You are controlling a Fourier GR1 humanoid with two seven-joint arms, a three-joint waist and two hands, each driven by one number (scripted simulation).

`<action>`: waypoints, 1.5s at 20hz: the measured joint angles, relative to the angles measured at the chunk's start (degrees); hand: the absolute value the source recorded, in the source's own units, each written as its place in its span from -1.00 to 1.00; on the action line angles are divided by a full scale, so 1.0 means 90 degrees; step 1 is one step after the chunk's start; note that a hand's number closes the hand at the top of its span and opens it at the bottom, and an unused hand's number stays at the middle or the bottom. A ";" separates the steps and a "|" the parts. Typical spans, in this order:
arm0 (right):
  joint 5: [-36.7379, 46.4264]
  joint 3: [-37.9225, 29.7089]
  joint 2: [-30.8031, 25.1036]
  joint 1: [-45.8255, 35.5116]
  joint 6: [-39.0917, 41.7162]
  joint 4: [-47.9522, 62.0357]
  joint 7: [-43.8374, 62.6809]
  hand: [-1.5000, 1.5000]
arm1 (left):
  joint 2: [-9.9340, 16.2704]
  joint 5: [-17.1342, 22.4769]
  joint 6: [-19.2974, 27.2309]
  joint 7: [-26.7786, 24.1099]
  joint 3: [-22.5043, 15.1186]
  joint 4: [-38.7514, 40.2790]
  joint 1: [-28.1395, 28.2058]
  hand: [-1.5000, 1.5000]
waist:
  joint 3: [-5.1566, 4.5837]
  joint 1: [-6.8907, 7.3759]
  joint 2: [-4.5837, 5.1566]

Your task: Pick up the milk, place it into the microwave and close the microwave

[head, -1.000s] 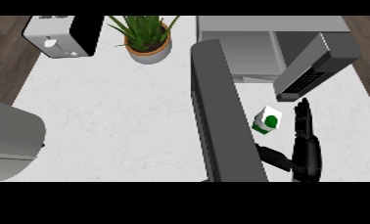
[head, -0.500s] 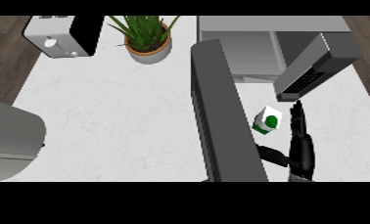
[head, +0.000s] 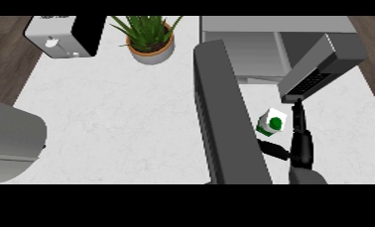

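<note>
Fingers (head: 297,114) of the right hand (head: 301,144) are stretched out straight, running alongside the milk (head: 272,122), thumb (head: 274,149) poking out below the carton, not wrapped around it. Milk sits on the desk (head: 117,112) just in front of the microwave (head: 253,47), right beside its open door (head: 225,117).

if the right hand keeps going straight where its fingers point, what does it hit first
Probably the microwave and its keypad panel, just beyond the right hand. The milk sits left of that line. Depth is unclear.
</note>
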 measured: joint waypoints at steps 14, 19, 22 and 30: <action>0.0138 -0.0272 -0.0128 -0.0960 0.0167 0.1649 -0.1223 1.00 | 0.0016 0.0121 -0.0172 -0.0018 0.0180 0.0040 0.0060 -1.00 | -0.0010 0.0040 -0.0004; 0.0235 -0.0157 -0.0402 -0.1274 0.0665 0.1814 -0.1292 1.00 | 0.0005 0.0001 -0.0090 -0.0158 0.0018 0.0058 0.0039 -1.00 | 0.0001 0.0059 0.0015; 0.0358 0.0020 -0.0775 -0.1485 0.1379 0.1958 -0.1267 1.00 | 0.0052 0.0059 -0.0122 -0.0139 0.0059 0.0073 -0.0014 -1.00 | 0.0009 0.0101 0.0036; 0.0471 0.0392 -0.1033 -0.1847 0.2661 0.1902 -0.1148 1.00 | 0.0081 0.0235 -0.0225 -0.0148 0.0224 0.0132 -0.0002 -1.00 | 0.0005 0.0069 0.0018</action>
